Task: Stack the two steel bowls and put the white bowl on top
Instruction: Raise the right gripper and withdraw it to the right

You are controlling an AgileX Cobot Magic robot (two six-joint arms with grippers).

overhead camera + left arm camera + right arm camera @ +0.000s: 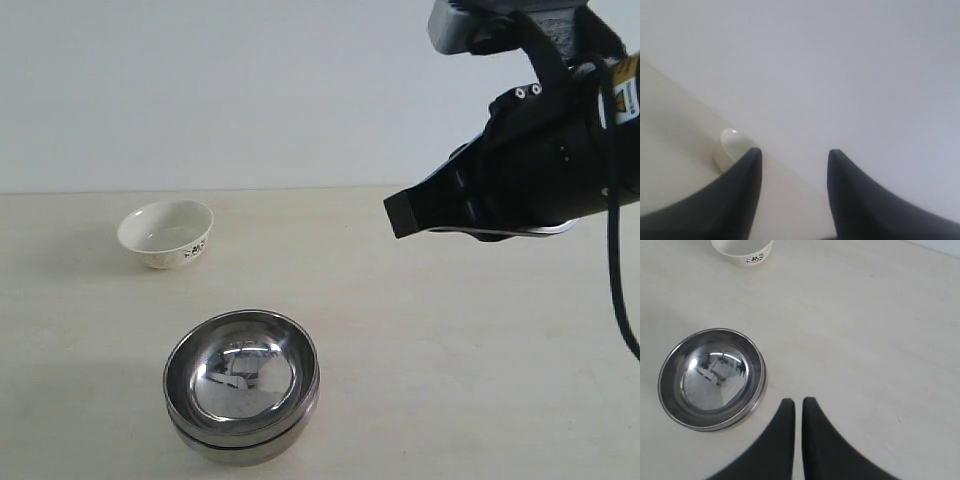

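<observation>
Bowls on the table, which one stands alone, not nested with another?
The white bowl with the dark floral pattern, apart at upper left in the exterior view. The two steel bowls are shiny and nested one inside the other.

Place: plain, lab-style robot test bench.
Evidence: smooth cream tabletop [450,330], blank white wall [250,90], black robot arm [540,150] above.

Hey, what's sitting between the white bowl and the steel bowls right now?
Nothing: only bare table separates the white bowl from the steel bowls, as the exterior view shows.
</observation>
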